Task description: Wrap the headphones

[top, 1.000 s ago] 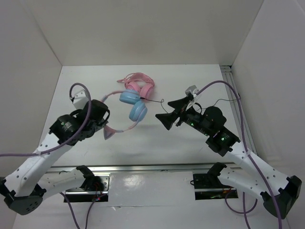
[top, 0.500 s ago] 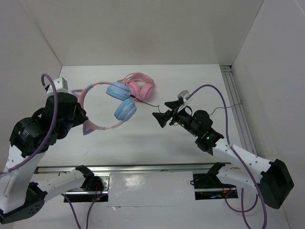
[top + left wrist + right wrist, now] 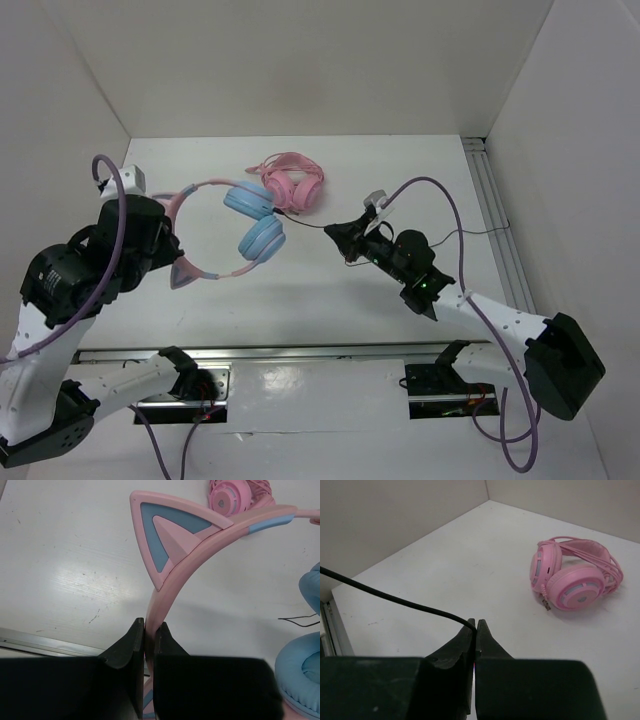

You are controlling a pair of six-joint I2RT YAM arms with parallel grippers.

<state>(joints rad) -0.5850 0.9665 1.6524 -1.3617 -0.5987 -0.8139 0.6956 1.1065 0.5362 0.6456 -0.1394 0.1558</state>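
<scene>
The headphones (image 3: 250, 200) have a thin pink cat-ear headband (image 3: 172, 582) and light blue ear cups (image 3: 300, 672). They hang above the table at the left. My left gripper (image 3: 172, 252) is shut on the headband just below a cat ear (image 3: 165, 535), and the band passes between the jaws of the left gripper (image 3: 149, 630). The thin black cable (image 3: 305, 222) runs from the ear cups to my right gripper (image 3: 335, 232). In the right wrist view the right gripper (image 3: 475, 625) is shut on the cable (image 3: 395, 600), which leads off to the left.
All-pink headphones (image 3: 292, 182) lie on the table behind the blue ear cups, with their plug end facing the right gripper (image 3: 572, 575). More black cable trails to the right (image 3: 470, 230) toward a metal rail (image 3: 497, 235). White walls enclose the table on three sides.
My right gripper went from wide open to shut on the black cable and reached left. The left arm carried the headphones left and back.
</scene>
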